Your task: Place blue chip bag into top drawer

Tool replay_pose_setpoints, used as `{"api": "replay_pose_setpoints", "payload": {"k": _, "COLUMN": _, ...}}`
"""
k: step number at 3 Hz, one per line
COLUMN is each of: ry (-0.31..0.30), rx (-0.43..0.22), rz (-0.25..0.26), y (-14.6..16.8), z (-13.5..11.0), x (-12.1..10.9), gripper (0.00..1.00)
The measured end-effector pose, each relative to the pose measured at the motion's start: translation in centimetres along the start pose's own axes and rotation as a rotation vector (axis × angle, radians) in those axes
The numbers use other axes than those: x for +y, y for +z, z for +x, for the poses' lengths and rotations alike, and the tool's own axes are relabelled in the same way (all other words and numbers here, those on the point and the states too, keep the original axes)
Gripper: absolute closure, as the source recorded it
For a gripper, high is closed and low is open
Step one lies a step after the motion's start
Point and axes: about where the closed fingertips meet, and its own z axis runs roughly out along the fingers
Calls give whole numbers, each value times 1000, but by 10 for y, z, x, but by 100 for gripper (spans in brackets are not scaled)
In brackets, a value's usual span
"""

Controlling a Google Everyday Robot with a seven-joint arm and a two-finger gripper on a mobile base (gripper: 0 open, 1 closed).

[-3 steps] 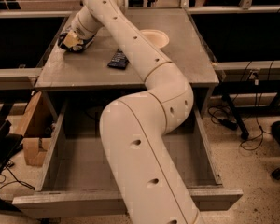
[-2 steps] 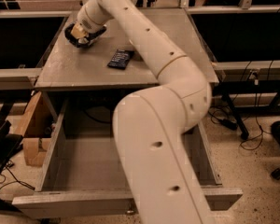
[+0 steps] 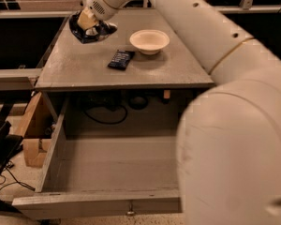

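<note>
Gripper (image 3: 87,20) on my white arm (image 3: 201,27) sits at the upper left of the frame, clamped on the blue chip bag (image 3: 96,33) over the table (image 3: 79,71). To its right lie a flat dark packet (image 3: 121,59) and a white bowl (image 3: 150,40). Along the bottom, the top drawer (image 3: 98,204) stands pulled open.

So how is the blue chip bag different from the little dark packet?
The blue chip bag is puffy and bigger; the dark packet is flat and smaller. The bag is at the far left of the tabletop, right under the robot's hand; the packet lies alone near the bowl. Both are dark-coloured.
</note>
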Motion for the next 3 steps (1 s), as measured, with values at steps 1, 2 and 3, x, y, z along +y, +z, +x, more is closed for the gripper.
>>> {"api": "replay_pose_setpoints", "payload": {"k": 1, "ry": 47, "rx": 23, "rz": -38, "y": -52, "z": 18, "x": 47, "gripper": 100}}
{"api": "replay_pose_setpoints", "payload": {"k": 2, "ry": 102, "rx": -4, "rz": -60, "y": -109, "z": 39, "x": 116, "gripper": 100}}
{"api": "replay_pose_setpoints", "payload": {"k": 3, "ry": 153, "rx": -36, "rz": -62, "y": -125, "z": 67, "x": 162, "gripper": 100}}
